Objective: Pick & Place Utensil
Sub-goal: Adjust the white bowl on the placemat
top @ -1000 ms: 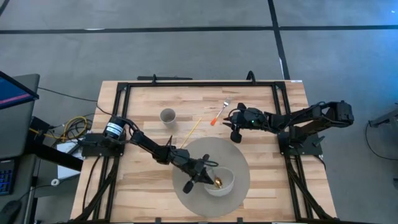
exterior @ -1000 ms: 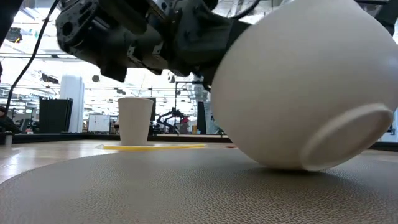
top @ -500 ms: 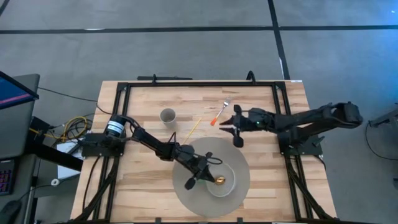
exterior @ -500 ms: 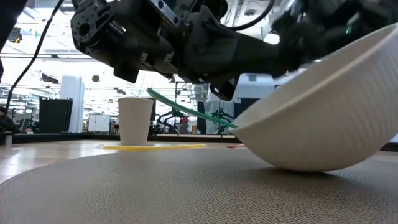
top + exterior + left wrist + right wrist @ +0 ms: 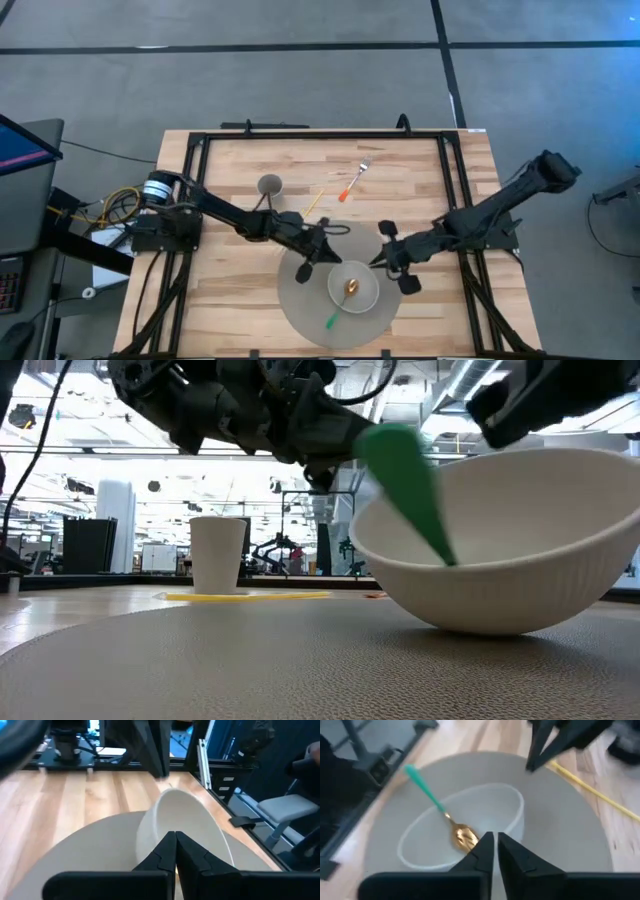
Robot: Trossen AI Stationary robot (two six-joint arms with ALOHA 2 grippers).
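Note:
A white bowl (image 5: pixel 372 292) stands tilted toward the near edge on a round grey mat (image 5: pixel 300 310). In it lies a utensil (image 5: pixel 338 308) with a gold head (image 5: pixel 465 836). Its green handle (image 5: pixel 427 792) leans over the bowl's near rim and sticks up in the low view (image 5: pixel 410 490). My left gripper (image 5: pixel 330 255) is shut and hovers just beyond the bowl's far-left side; its wrist view looks down on the bowl (image 5: pixel 185 820). My right gripper (image 5: pixel 378 265) is shut and sits at the bowl's far-right side, tips over the rim (image 5: pixel 494 840).
A paper cup (image 5: pixel 269 186) stands on the far left part of the table. A yellow stick (image 5: pixel 310 205) and an orange-handled fork (image 5: pixel 352 182) lie beyond the mat. A black frame (image 5: pixel 300 134) runs along the table's edges.
The bowl was tipped on its side and now tilts toward the near edge on the mat. My left gripper drew back toward the far-left. My right gripper swung from beside the orange fork toward the near edge, up to the bowl.

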